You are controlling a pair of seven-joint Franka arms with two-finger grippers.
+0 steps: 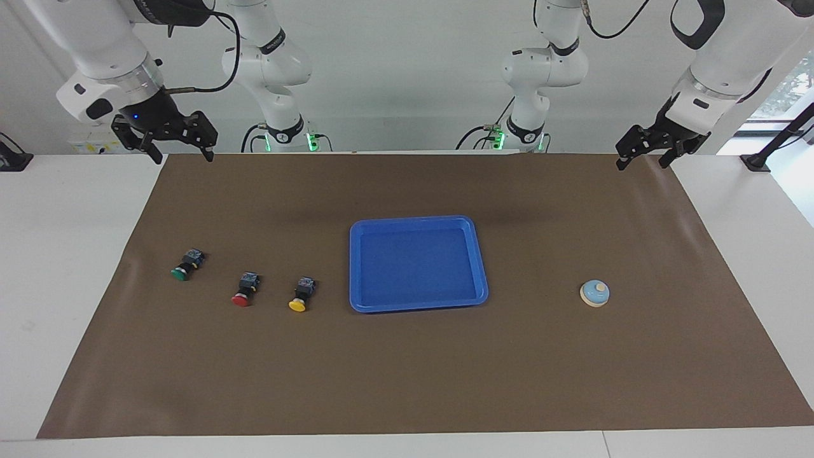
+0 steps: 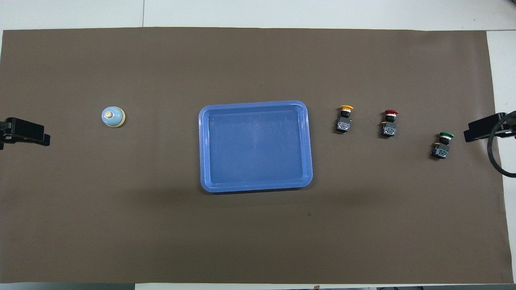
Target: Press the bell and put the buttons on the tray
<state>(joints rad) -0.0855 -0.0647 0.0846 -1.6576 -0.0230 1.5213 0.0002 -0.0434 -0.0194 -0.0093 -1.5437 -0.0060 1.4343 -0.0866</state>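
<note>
The blue tray (image 1: 416, 221) (image 2: 254, 105) lies empty in the middle of the brown mat. The light-blue bell (image 1: 595, 293) (image 2: 113, 117) stands toward the left arm's end. Toward the right arm's end three buttons lie on their sides in a row: yellow (image 1: 302, 294) (image 2: 344, 119) closest to the tray, then red (image 1: 245, 289) (image 2: 389, 123), then green (image 1: 186, 265) (image 2: 442, 146). My left gripper (image 1: 641, 164) hangs open and empty over the middle of the mat's left edge. My right gripper (image 1: 181, 156) hangs open and empty over the middle of the right edge.
A brown mat (image 1: 407, 381) covers most of the white table (image 1: 57, 254). A black cable loop (image 2: 498, 153) hangs by the right gripper at the mat's edge, beside the green button.
</note>
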